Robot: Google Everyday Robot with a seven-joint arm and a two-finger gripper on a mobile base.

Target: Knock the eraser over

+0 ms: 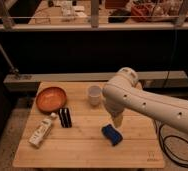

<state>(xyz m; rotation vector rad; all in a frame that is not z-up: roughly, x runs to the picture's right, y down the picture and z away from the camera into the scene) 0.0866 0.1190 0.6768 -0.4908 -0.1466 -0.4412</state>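
Observation:
The eraser [65, 117], a small black block with a thin pale stripe, stands on the wooden table [82, 150] left of centre, below the orange bowl. My gripper [117, 120] hangs from the white arm [152, 105] over the table's middle, just above the blue sponge [112, 134] and well to the right of the eraser.
An orange bowl [51, 98] sits at the table's back left. A white cup [94, 95] stands at the back centre. A white bottle [42, 130] lies at the front left. Black cables [179, 150] hang off the right side.

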